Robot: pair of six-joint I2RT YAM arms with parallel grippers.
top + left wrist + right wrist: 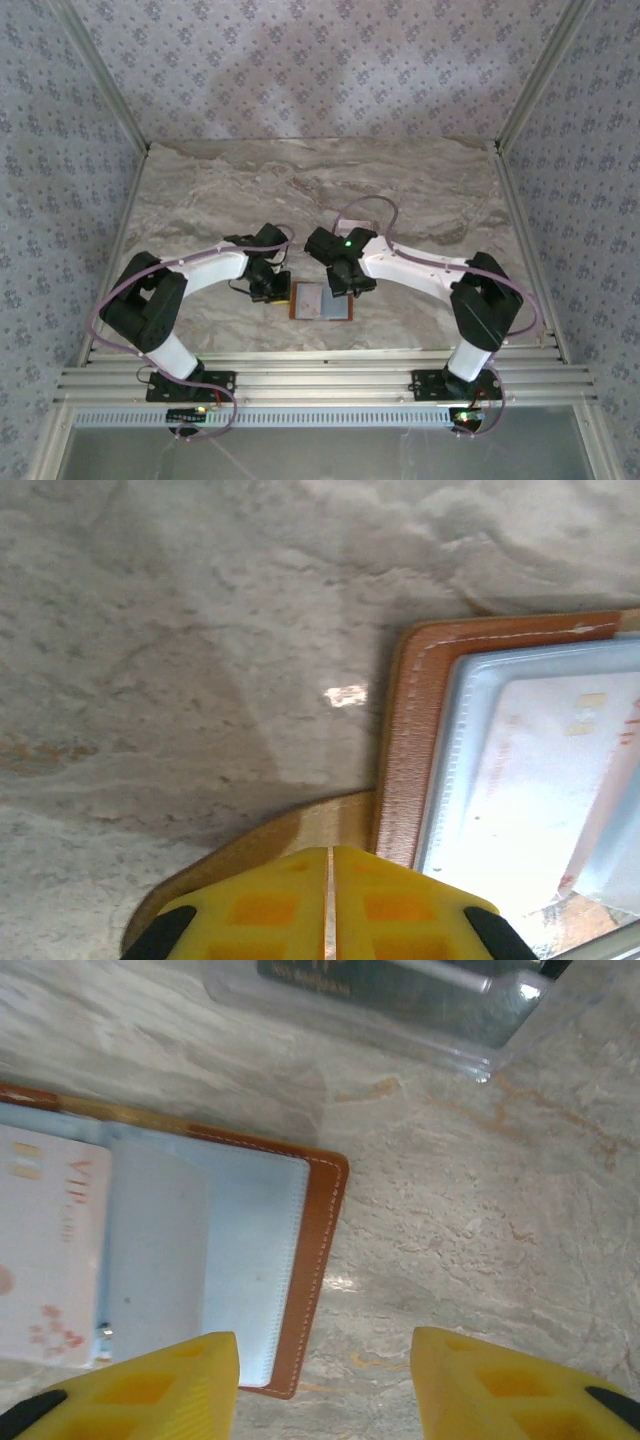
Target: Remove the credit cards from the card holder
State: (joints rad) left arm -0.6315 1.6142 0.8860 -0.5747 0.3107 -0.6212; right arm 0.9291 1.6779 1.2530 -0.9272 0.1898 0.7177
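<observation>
I see the card holder (322, 300) lying open on the tabletop (420, 190), toward 6 o'clock from its middle and near the metal front rails (320, 385). A pale credit card (45, 1250) with red lettering sits against its grey-blue lining. My left tool (328, 905) is at the holder's 9 o'clock, clenched over a tan leather edge; I cannot tell whether it pinches that edge. My right tool (325, 1390) hangs at about 1 o'clock, released, with nothing between its fingers. Just beyond the holder lies a clear tray (430, 1045) with a dark card (330, 980) in it. The tabletop is beige-grey and marble-patterned, and floral grey walls (300, 60) close it in on three sides.
</observation>
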